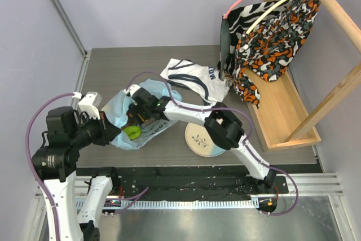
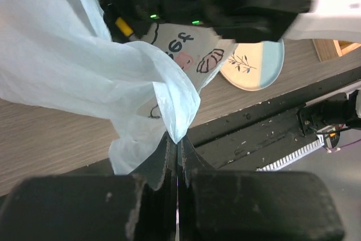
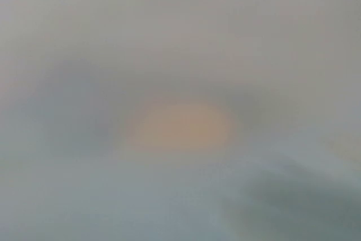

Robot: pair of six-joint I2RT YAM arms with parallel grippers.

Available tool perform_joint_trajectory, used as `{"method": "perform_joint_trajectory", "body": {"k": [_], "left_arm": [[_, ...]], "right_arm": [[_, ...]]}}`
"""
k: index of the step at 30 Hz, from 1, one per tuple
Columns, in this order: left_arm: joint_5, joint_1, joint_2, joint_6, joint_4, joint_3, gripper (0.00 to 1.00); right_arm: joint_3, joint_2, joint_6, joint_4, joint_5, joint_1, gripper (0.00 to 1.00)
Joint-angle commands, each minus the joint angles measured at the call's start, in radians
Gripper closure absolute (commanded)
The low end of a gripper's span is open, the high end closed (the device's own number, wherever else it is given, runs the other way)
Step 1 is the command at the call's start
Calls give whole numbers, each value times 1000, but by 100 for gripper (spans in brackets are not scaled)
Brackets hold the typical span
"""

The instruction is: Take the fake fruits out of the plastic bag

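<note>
Left gripper (image 2: 177, 144): jaws pressed together, pinching a fold of the plastic bag's edge right at the tips, and the film drapes up and away from there.
Plastic bag (image 1: 117, 111): light blue and crumpled, lying on the table (image 1: 113, 71) left of centre. Its mouth is held up on the left arm's side, and the cartoon prints show on the wall facing the plate.
Right gripper (image 1: 137, 115): reached across from the right and down in the bag's opening. I can't tell how the jaws stand; the overhead view hides them among the folds.
Right wrist view: nothing but haze, with a soft orange patch (image 3: 180, 128) in the middle, too blurred to name.
Green fruit (image 1: 133, 132): bright and glossy, sitting in the bag's mouth just below the right gripper, between the two arms.
Plate (image 1: 194, 146): pale with a sprig print, just right of the bag and partly under the right arm.
White shirt (image 1: 192, 76): crumpled behind the bag, touching its far edge.
Wooden rack (image 1: 279, 111): far right, with patterned garments (image 1: 271, 32) on hangers.
</note>
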Motion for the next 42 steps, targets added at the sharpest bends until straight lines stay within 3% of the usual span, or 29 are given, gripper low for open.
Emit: {"method": "perform_joint_trajectory", "body": {"k": [1, 8, 12, 18, 23, 31, 37, 42], "left_arm": [[-12, 4, -11, -25, 108, -50, 100], [13, 3, -9, -59, 254, -142, 100], [36, 3, 9, -86, 343, -183, 100], [55, 4, 38, -143, 444, -182, 100], [37, 3, 41, -145, 466, -189, 100], [22, 14, 24, -143, 492, -217, 100], [40, 17, 21, -143, 484, -217, 100], [45, 18, 11, -126, 454, -205, 100]], "right_arm": [[-46, -308, -55, -17, -111, -47, 72], [-159, -569, -131, -127, -577, -110, 73], [-258, -666, -217, -212, -648, -108, 73], [-394, -712, -226, -186, -536, -101, 76], [-288, -738, -254, -239, -510, -101, 78], [-260, -789, -271, -252, -409, -104, 80], [-207, -689, -230, -143, -202, -104, 82], [-72, -478, -121, -111, -67, -119, 84]]}}
